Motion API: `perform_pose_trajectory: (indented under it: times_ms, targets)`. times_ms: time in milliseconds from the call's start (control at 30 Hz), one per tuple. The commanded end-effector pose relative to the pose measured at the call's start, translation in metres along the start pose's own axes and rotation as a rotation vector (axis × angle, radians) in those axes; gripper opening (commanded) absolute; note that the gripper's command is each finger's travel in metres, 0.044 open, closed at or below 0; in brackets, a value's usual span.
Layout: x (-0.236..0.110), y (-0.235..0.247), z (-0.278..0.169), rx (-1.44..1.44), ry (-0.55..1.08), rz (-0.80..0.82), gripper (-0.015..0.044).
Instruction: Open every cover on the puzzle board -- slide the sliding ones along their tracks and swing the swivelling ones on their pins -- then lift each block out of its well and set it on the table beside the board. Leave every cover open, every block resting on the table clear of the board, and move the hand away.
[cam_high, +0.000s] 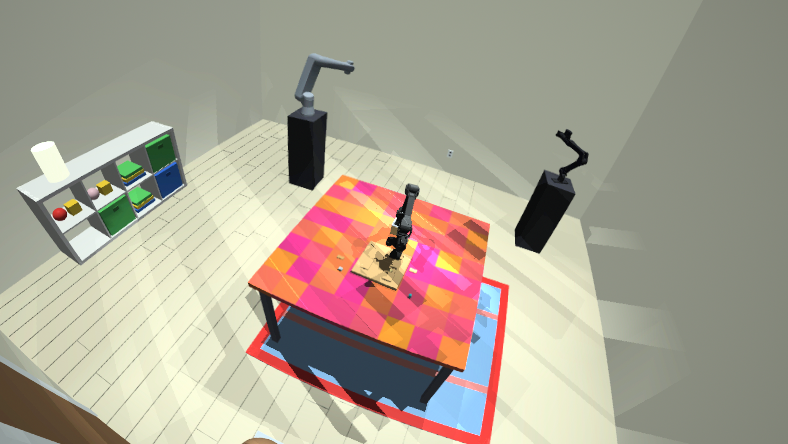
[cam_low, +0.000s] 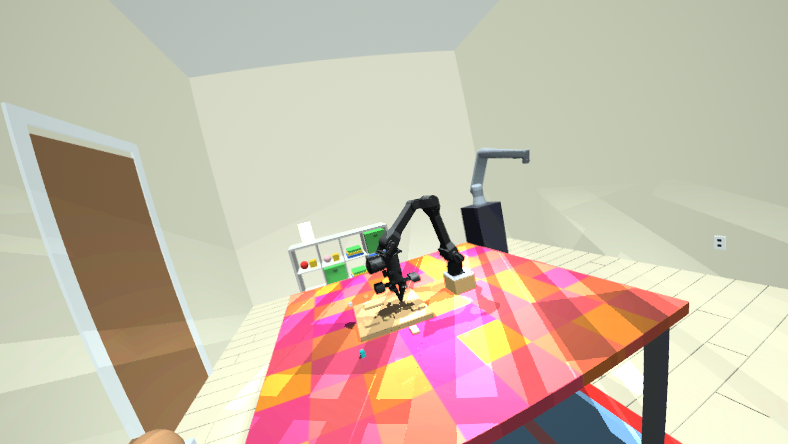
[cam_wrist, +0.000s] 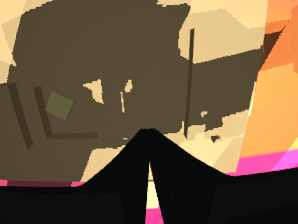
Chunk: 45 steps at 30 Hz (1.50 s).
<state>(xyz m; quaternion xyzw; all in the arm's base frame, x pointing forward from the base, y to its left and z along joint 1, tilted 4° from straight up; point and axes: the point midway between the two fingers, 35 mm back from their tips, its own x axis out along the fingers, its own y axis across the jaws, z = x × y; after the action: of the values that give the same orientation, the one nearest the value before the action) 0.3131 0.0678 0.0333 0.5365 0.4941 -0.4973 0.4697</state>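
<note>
Three views of one instant.

Top view: a black arm (cam_high: 406, 212) reaches down over a tan puzzle board (cam_high: 370, 267) lying near the middle of a table (cam_high: 308, 259) patterned in pink, orange and yellow. The gripper (cam_high: 396, 254) is above the board's far right part, within the arm's own dark shadow. Small blocks lie on the table off the board: a tan one (cam_high: 340, 256) and a pale grey one (cam_high: 340, 268) to its left, a cream one (cam_high: 412, 270) just beside its right edge, and a teal one (cam_high: 409, 296) nearer the front. A white shelf unit (cam_high: 82, 162) stands by the left wall, and two black pedestals (cam_high: 306, 148) (cam_high: 543, 217) carrying idle arms stand on the floor behind the table.

Exterior view: the arm rises from a tan base block (cam_low: 459, 282), arches over and points the gripper (cam_low: 400, 296) straight down at the board (cam_low: 380, 325); whether its tips touch the surface cannot be told. The teal block (cam_low: 362, 352) stands well apart from the board's front edge, the cream block (cam_low: 414, 329) just beside it.

Wrist view: both black fingers are pressed together with only a thin slit between them, gripping nothing. Beyond them lies the board (cam_wrist: 220, 32), largely under shadow, with a green patch (cam_wrist: 59, 106) at left, perhaps a block in a well.
</note>
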Motion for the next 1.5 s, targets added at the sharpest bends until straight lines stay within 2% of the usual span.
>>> perform_pose_trajectory:
  times_ms: [0,1467]
  targets:
    - [0.005,-0.001,0.000,0.004,0.002,-0.004,0.0000]
    - [0.045,-0.002,0.001,0.004,0.002,-0.005,0.0000]
